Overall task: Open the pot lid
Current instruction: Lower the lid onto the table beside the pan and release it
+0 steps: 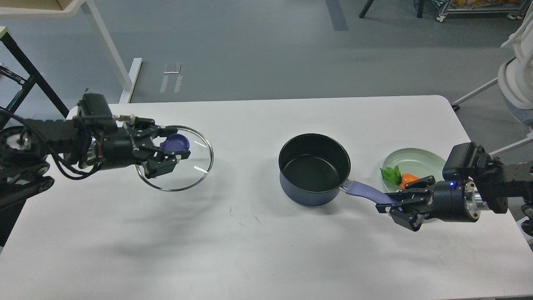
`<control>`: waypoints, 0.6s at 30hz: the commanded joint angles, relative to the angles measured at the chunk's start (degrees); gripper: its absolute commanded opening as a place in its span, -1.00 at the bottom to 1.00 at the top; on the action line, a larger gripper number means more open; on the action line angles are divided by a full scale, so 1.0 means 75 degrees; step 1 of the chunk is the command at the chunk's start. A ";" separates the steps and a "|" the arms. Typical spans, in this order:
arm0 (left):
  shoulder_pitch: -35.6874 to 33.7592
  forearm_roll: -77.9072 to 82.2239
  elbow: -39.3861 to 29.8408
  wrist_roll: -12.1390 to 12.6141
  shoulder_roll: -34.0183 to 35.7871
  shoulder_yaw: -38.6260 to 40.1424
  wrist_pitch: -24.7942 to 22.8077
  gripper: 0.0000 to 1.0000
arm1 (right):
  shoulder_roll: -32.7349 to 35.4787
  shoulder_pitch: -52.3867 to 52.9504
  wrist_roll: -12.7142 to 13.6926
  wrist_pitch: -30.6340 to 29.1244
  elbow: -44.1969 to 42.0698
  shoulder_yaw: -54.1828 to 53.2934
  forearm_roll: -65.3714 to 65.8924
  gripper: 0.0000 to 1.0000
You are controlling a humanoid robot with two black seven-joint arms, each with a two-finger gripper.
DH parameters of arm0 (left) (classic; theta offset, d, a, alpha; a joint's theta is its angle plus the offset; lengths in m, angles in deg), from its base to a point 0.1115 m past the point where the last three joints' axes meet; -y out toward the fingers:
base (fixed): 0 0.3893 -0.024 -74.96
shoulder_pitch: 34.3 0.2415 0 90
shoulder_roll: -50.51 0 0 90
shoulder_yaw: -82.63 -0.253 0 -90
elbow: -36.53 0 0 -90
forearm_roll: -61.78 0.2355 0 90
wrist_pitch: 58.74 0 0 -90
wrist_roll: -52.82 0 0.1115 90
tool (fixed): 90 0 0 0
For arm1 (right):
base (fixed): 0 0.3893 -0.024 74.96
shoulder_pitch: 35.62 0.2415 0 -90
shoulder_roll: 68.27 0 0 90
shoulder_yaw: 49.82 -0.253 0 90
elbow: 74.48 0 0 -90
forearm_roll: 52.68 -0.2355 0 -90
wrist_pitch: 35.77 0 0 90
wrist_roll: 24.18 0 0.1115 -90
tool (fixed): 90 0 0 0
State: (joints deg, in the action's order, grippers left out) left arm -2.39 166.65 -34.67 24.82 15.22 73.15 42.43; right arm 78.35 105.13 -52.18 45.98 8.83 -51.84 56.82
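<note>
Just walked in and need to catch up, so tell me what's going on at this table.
The left tool is shut on the knob of the pot lid and holds it over the left part of the white table, well clear of the pot. The pot stands open with a black, empty inside. The right tool grips the end of the pot's purple handle. Behind it, a pale green plate carries a toy carrot.
</note>
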 commanded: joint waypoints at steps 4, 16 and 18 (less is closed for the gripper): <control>0.1217 -0.0517 0.0129 0.0001 0.0370 -0.0001 0.0677 -0.19 | -0.0014 0.0007 0.0000 -0.0001 0.0000 0.0000 0.0001 -0.30; 0.1885 -0.0517 0.0762 0.0001 0.0253 -0.0001 0.1182 -0.09 | -0.0025 -0.0005 0.0000 -0.0001 0.0000 0.0000 0.0001 -0.30; 0.2038 -0.0517 0.0832 0.0001 0.0183 -0.0001 0.1182 -0.03 | -0.0025 -0.0017 0.0000 -0.0001 0.0000 0.0000 0.0001 -0.30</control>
State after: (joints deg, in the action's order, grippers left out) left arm 11.60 162.76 -29.08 24.83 17.13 73.12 51.29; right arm 78.18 105.12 -52.18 45.98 8.84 -51.84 56.82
